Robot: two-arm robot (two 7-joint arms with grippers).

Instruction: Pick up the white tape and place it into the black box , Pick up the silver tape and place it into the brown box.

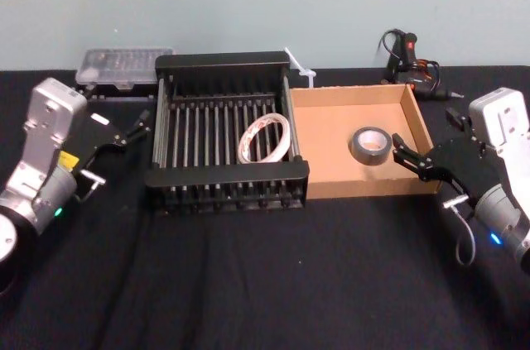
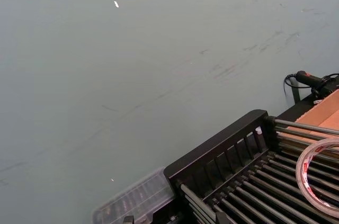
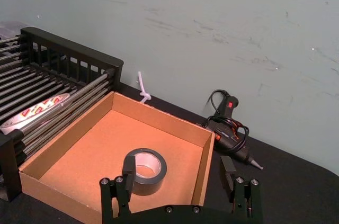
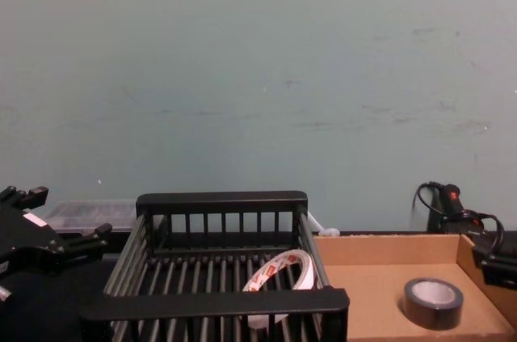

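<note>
While its two black fingers (image 3: 128, 168) stand spread wide with nothing between them, the right claw (image 1: 399, 149) hovers at the right wall of the brown box (image 1: 364, 187), a shallow open tray of plain cardboard. From the right wrist view, one finger sits over the tray's floor and the other outside that wall. Just beyond the inner finger lies the silver tape (image 1: 371, 145), a small thick grey roll, flat on the tray floor towards its right side and clear of every wall.

The left claw (image 1: 132, 128) is likewise parted and empty, poised over the desk (image 1: 265, 284) near the left rim of the black box (image 1: 228, 175), a slatted plastic basket. Inside it the white tape (image 1: 265, 139), a thin wide ring with red print on its core, leans tilted on the bars in the basket's right half.

Basket and tray stand side by side (they seem to touch). Bare black cloth spreads in front of both. Behind them, by the wall, are a clear plastic case (image 1: 124, 64) and a black glue gun (image 1: 406, 52).
</note>
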